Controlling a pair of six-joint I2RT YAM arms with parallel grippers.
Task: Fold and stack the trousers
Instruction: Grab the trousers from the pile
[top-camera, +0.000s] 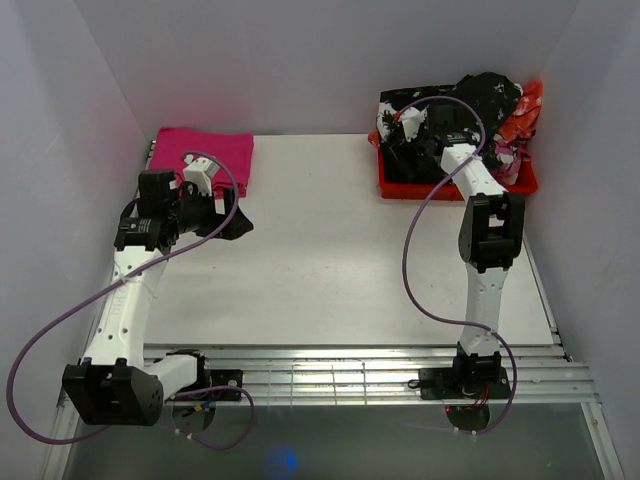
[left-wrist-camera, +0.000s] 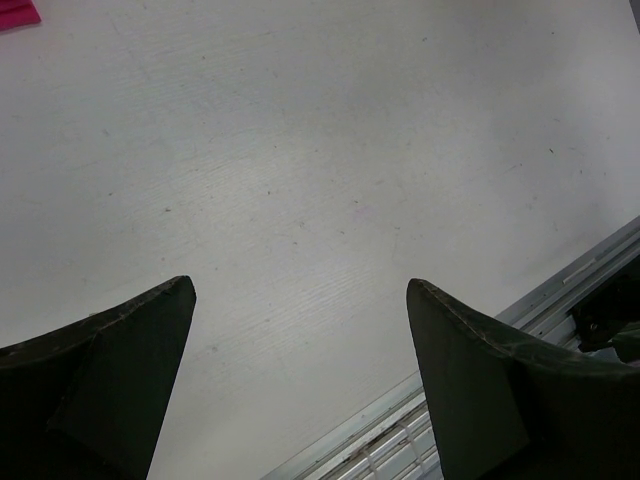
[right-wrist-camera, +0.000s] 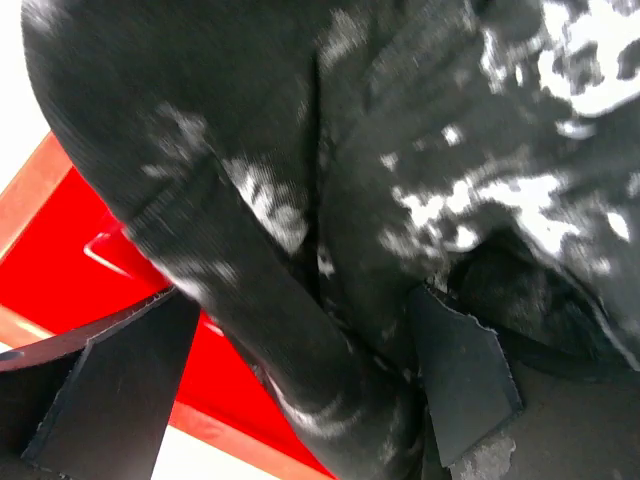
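Step now: This looks like the very start, the pick-up. The trousers (top-camera: 488, 95) are not yet out on the table (top-camera: 330, 260), and no fold is made.
Trousers: They are black with white splotches. They lie in a heap in the red bin (top-camera: 455, 188) at the upper right of the top view, and part of the heap sits above the bin's rim.
Right gripper: The right gripper (right-wrist-camera: 300, 300) is down in the bin. Its jaws stand wide, one on each side of a thick roll of the trousers' cloth. It does not look pinched yet.
Left gripper: The left gripper (left-wrist-camera: 300, 285) hangs over the bare table at the left of the top view. Its jaws are wide and it holds nothing.
Next move: I think the right jaws need to close on that roll, then lift the trousers up and over the bin wall and onto the table. After that, both arms can spread the legs flat for folding.
Watch out: The orange-and-white garment (top-camera: 525, 108) lies right beside the trousers in the bin and may get dragged along.
Other cloth: A folded magenta cloth (top-camera: 205, 150) lies at the upper left of the top view, near the left gripper. It may be the place to stack, but that is only a guess.
Writing: No brand, label or words can be read in any view.
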